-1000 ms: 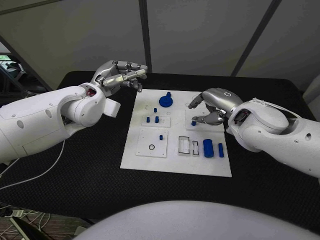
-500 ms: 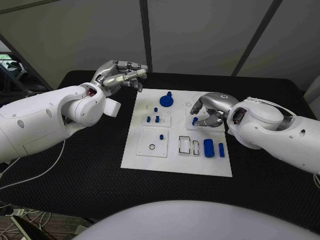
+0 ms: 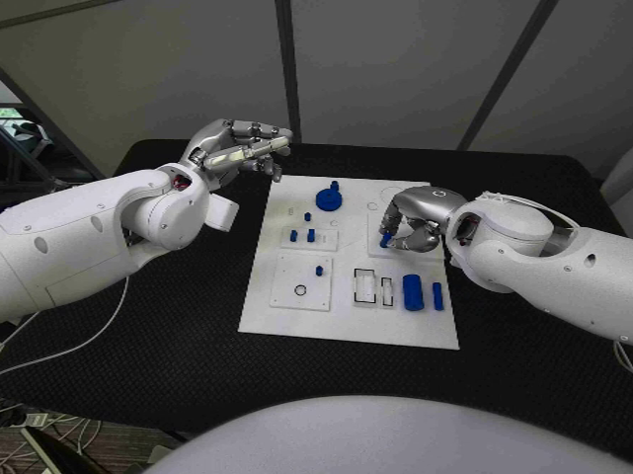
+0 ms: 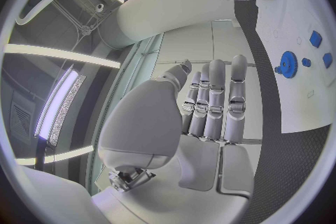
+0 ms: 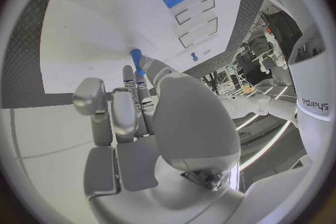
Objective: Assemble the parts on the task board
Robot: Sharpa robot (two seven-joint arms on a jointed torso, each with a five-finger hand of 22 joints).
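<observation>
Even, fairly bright light falls from overhead onto the black table, whose matte cloth gives back no glare, while the white task board reads bright and casts almost no shadow. The silver right hand carries a small highlight on its rounded back, and the left hand catches light along its fingers. The head view is sharp across its middle. In the left wrist view, long ceiling light strips blow out to white, and straight lines bow strongly toward the circle's rim; both wrist views fade into a dark frame.
</observation>
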